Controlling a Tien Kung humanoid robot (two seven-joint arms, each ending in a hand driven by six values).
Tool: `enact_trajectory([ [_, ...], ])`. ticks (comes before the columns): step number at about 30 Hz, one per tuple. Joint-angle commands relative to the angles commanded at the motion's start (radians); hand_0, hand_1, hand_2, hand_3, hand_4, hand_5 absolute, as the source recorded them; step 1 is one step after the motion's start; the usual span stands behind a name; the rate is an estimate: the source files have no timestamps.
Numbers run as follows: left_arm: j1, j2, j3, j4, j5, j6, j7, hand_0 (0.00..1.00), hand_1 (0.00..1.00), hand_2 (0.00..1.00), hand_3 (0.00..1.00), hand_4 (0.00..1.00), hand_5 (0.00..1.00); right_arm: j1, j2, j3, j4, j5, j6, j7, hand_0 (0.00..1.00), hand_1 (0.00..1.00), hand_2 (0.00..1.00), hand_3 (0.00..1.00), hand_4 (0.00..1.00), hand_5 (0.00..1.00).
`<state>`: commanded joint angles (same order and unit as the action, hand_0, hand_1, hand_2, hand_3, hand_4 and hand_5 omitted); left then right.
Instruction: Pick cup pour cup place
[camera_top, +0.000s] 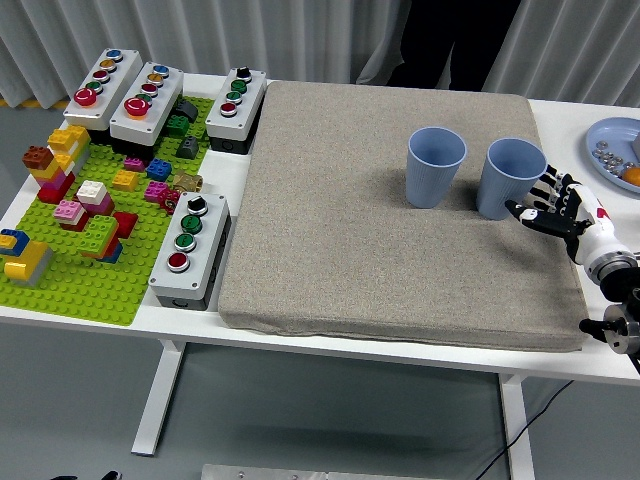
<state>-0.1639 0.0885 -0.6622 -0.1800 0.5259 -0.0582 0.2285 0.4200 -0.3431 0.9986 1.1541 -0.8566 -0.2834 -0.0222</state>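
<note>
Two blue cups stand upright on the grey mat (380, 230). The left cup (434, 166) is near the mat's middle right. The right cup (511, 177) stands close beside it, toward the mat's right edge. My right hand (553, 207) is just right of the right cup, fingers spread and holding nothing, fingertips close to the cup's lower side. I cannot tell if they touch it. What the cups hold is not visible. The left arm is out of view.
A blue plate (613, 147) with small items sits at the far right. Button boxes (190, 249) (236, 108) line the mat's left edge, beside a green baseplate (95, 235) with bricks. A person in dark clothes (450, 40) stands at the far side.
</note>
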Motion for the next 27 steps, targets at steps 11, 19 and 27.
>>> enact_trajectory([
  [11,-0.002,0.004,-0.022,0.000,0.018,-0.001,0.001,0.780,0.786,0.851,0.732,0.508,0.971,-0.081,-0.060,0.064,0.146,-0.005,-0.014,-0.014,0.924,0.862,0.943,0.912,0.833,0.165],
  [19,0.000,0.005,-0.026,0.000,0.021,-0.001,0.002,0.780,0.786,0.851,0.732,0.508,0.971,-0.074,-0.058,0.092,0.171,-0.001,-0.019,-0.013,0.931,0.860,0.941,0.908,0.832,0.166],
  [27,0.000,0.004,-0.012,0.000,0.011,0.000,0.002,0.780,0.786,0.850,0.731,0.508,0.971,0.042,-0.012,0.143,0.084,0.089,-0.068,0.055,0.916,0.838,0.890,0.854,0.809,0.177],
])
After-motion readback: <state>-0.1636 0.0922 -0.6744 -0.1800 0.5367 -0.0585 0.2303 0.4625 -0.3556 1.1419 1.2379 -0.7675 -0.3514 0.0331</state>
